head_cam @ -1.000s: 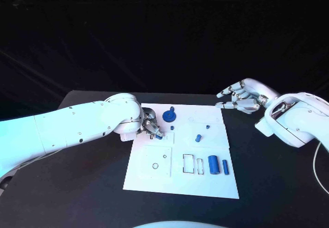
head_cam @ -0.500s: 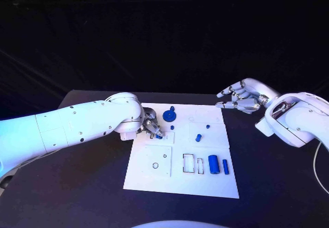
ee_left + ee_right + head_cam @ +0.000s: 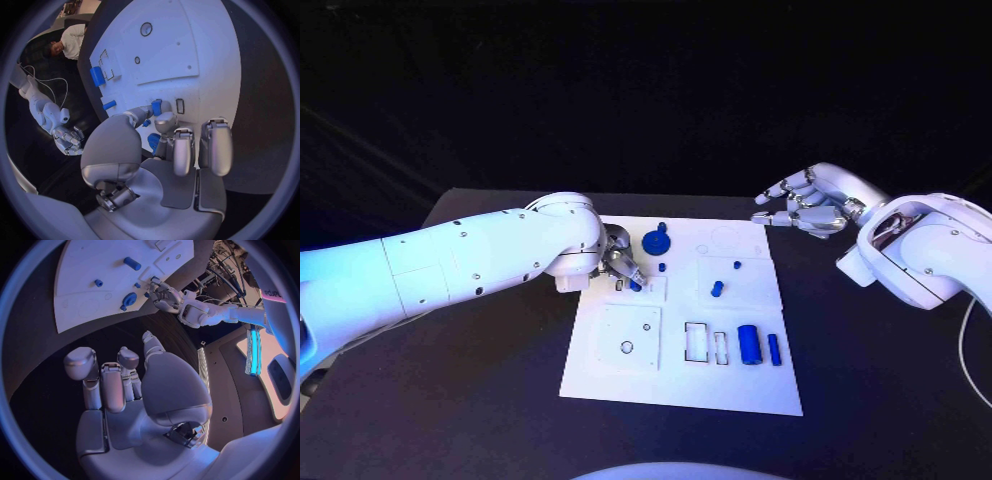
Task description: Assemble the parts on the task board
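Compared with the earlier frames, little displacement is seen: the left hand point(image 3: 617, 262) is still held at the left edge of the task board point(image 3: 682, 385), and the right hand point(image 3: 805, 203) is still raised beyond the board's upper right corner.

Nearest, at the lower right of the board, a large blue cylinder point(image 3: 749, 346) and a thin blue bar point(image 3: 773, 350) are laid side by side. Mid-board, a small blue peg point(image 3: 717, 290) is seen. A small blue part point(image 3: 633, 284) is pinched in the left hand's fingertips point(image 3: 156, 106). Farther up, a blue disc point(image 3: 656, 242) is located. The right hand is kept part open, fingers half curled, grasping nothing.
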Action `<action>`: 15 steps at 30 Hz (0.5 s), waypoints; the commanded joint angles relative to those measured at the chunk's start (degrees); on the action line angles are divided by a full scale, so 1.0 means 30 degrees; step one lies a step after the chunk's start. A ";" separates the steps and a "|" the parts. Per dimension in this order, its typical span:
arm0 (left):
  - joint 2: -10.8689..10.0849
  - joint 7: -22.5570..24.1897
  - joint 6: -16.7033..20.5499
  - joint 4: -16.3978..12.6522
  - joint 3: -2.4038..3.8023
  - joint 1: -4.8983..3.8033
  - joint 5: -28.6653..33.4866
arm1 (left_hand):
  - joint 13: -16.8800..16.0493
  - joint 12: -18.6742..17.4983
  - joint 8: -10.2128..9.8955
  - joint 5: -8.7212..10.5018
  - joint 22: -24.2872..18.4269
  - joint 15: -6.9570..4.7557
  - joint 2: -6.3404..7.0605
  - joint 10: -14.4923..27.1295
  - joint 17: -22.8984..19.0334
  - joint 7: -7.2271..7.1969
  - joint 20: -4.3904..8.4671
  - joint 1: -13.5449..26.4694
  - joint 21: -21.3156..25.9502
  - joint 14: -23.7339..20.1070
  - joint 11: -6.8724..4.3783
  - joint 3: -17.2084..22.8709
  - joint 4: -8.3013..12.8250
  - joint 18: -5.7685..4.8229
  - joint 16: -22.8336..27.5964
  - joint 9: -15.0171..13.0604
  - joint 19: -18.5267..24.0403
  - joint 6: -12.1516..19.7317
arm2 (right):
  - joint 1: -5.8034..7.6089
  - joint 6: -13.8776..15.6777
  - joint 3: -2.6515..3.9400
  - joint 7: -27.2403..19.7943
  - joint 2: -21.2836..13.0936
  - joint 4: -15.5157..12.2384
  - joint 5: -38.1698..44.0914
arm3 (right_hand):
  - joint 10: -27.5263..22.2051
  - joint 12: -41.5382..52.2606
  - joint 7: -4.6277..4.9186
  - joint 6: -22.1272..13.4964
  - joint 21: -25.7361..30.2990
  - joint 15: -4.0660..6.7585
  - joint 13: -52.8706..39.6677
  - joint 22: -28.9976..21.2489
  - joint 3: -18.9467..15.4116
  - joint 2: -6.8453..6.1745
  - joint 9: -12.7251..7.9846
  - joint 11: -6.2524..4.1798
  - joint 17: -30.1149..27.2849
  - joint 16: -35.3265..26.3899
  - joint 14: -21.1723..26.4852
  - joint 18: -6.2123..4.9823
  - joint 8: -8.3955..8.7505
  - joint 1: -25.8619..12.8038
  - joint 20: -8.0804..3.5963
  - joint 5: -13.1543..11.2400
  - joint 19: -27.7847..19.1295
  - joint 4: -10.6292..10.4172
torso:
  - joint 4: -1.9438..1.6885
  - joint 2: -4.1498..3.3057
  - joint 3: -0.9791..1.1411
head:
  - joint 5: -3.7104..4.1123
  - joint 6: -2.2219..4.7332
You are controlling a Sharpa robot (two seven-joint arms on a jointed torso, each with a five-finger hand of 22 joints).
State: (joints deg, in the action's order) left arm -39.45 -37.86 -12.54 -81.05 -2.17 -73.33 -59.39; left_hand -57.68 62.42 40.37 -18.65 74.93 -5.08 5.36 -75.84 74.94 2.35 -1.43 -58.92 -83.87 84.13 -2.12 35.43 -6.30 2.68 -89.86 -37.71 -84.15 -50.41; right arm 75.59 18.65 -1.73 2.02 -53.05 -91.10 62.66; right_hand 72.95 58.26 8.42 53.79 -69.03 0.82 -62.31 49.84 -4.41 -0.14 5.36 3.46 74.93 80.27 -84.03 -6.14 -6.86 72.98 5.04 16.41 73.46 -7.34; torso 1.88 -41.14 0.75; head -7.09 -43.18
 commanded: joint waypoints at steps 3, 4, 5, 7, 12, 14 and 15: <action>0.0191 0.0024 -0.0861 0.0055 -0.0103 0.0132 -0.0016 | -0.0053 0.0109 -0.0180 -0.0048 0.1765 -0.0149 -0.0116 -0.0191 0.5019 -0.0224 0.0179 0.0558 -0.0075 0.1958 -0.0057 0.0941 0.0833 -0.0184 -0.0046 0.0131 -0.0603 -0.0510 | -0.0005 0.0068 0.0005 -0.0195 -0.0008 -0.0070 -0.0115 | 0.0010 -0.0021 -0.0073 0.0077 0.0120 0.0157 0.0032 -0.0034 -0.0028 0.0019 -0.0032 -0.0099 0.0409 -0.0089 -0.1030 -0.0382 -0.0091 -0.0203 -0.0134 -0.0086 0.0027 -0.0137 | 0.0001 0.0001 -0.0007 | 0.0018 -0.0022; 0.0207 0.0026 -0.0880 0.0076 -0.0103 0.0131 -0.0016 | -0.0070 0.0125 -0.0204 -0.0048 0.1771 -0.0154 -0.0125 -0.0207 0.5019 -0.0232 0.0185 0.0658 -0.0078 0.1958 -0.0063 0.0877 0.0761 -0.0185 -0.0046 0.0154 -0.0605 -0.0551 | -0.0004 0.0068 0.0005 -0.0198 -0.0011 -0.0074 -0.0118 | 0.0010 -0.0021 -0.0073 0.0077 0.0120 0.0157 0.0032 -0.0034 -0.0028 0.0019 -0.0032 -0.0099 0.0409 -0.0089 -0.1030 -0.0382 -0.0091 -0.0203 -0.0134 -0.0086 0.0027 -0.0137 | 0.0001 0.0001 -0.0007 | 0.0018 -0.0022; 0.0221 0.0028 -0.0900 0.0100 -0.0103 0.0131 -0.0016 | -0.0090 0.0144 -0.0221 -0.0043 0.1781 -0.0158 -0.0117 -0.0223 0.5019 -0.0239 0.0191 0.0737 -0.0082 0.1958 -0.0069 0.0818 0.0712 -0.0187 -0.0046 0.0172 -0.0609 -0.0586 | -0.0004 0.0069 0.0005 -0.0201 -0.0014 -0.0078 -0.0121 | 0.0010 -0.0021 -0.0073 0.0077 0.0120 0.0157 0.0032 -0.0034 -0.0028 0.0019 -0.0032 -0.0099 0.0409 -0.0089 -0.1030 -0.0382 -0.0091 -0.0203 -0.0134 -0.0086 0.0027 -0.0137 | 0.0000 0.0007 -0.0009 | 0.0020 -0.0027; 0.0249 0.0037 -0.0940 0.0174 -0.0103 0.0130 -0.0016 | -0.0138 0.0194 -0.0269 -0.0025 0.1789 -0.0173 -0.0051 -0.0272 0.5019 -0.0264 0.0203 0.0991 -0.0083 0.1958 -0.0086 0.0581 0.0562 -0.0188 -0.0046 0.0223 -0.0610 -0.0698 | -0.0004 0.0066 0.0005 -0.0207 -0.0022 -0.0088 -0.0125 | 0.0010 -0.0021 -0.0073 0.0077 0.0120 0.0157 0.0032 -0.0034 -0.0028 0.0019 -0.0032 -0.0099 0.0409 -0.0089 -0.1030 -0.0382 -0.0091 -0.0203 -0.0134 -0.0086 0.0027 -0.0137 | -0.0005 0.0008 -0.0010 | 0.0024 -0.0028; 0.0288 0.0074 -0.0900 0.0344 -0.0103 0.0130 -0.0004 | 0.0078 0.0016 -0.0394 0.0066 0.1676 -0.0156 0.0275 -0.0219 0.5019 -0.0264 0.0196 0.1945 0.0004 0.1958 -0.0074 -0.0623 -0.0126 -0.0164 -0.0046 0.0356 -0.0554 -0.0980 | -0.0004 0.0103 0.0005 -0.0307 -0.0029 -0.0107 -0.0148 | 0.0009 -0.0007 -0.0077 0.0073 0.0131 0.0159 0.0029 -0.0046 -0.0086 -0.0023 -0.0034 -0.0102 0.0418 -0.0089 -0.1032 -0.0384 -0.0101 -0.0157 -0.0134 -0.0126 0.0027 -0.0137 | -0.0014 0.0000 -0.0014 | 0.0040 -0.0026; 0.0298 0.0084 -0.0881 0.0407 -0.0103 0.0130 0.0003 | 0.0079 0.0017 -0.0451 0.0076 0.1648 -0.0157 0.0320 -0.0235 0.5019 -0.0269 0.0194 0.2207 0.0030 0.1958 -0.0076 -0.1127 -0.0366 -0.0158 -0.0046 0.0411 -0.0539 -0.1079 | -0.0004 0.0113 0.0005 -0.0355 -0.0032 -0.0113 -0.0168 | 0.0009 -0.0005 -0.0078 0.0073 0.0130 0.0159 0.0028 -0.0044 -0.0090 -0.0027 -0.0034 -0.0103 0.0429 -0.0081 -0.1035 -0.0383 -0.0103 -0.0149 -0.0134 -0.0132 0.0029 -0.0135 | -0.0014 0.0000 -0.0014 | 0.0040 -0.0026; 0.0304 0.0089 -0.0872 0.0439 -0.0103 0.0130 0.0005 | 0.0085 0.0011 -0.0479 0.0088 0.1641 -0.0157 0.0342 -0.0241 0.5019 -0.0269 0.0194 0.2339 0.0039 0.1958 -0.0076 -0.1416 -0.0495 -0.0156 -0.0046 0.0438 -0.0536 -0.1132 | -0.0004 0.0111 0.0005 -0.0373 -0.0033 -0.0115 -0.0178 | 0.0009 -0.0005 -0.0078 0.0073 0.0130 0.0159 0.0028 -0.0044 -0.0090 -0.0027 -0.0034 -0.0103 0.0429 -0.0081 -0.1035 -0.0383 -0.0103 -0.0149 -0.0134 -0.0132 0.0029 -0.0135 | -0.0014 0.0000 -0.0014 | 0.0040 -0.0026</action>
State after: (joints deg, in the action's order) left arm -38.78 -37.89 -13.19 -79.72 -2.21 -73.33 -59.69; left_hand -57.50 62.76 39.23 -18.59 74.92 -5.22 6.30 -76.59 74.93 1.14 -1.23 -52.50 -83.87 83.99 -2.58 31.63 -7.58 2.69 -89.86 -36.47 -83.94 -53.89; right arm 75.59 18.72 -1.73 1.74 -53.14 -91.36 62.30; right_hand 72.95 58.26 8.43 53.79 -69.03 0.82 -62.24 49.74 -4.66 -0.01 5.31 3.45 74.92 80.27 -84.03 -6.14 -6.86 72.84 5.04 16.30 73.46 -7.59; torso 1.86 -41.14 0.72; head -6.99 -43.27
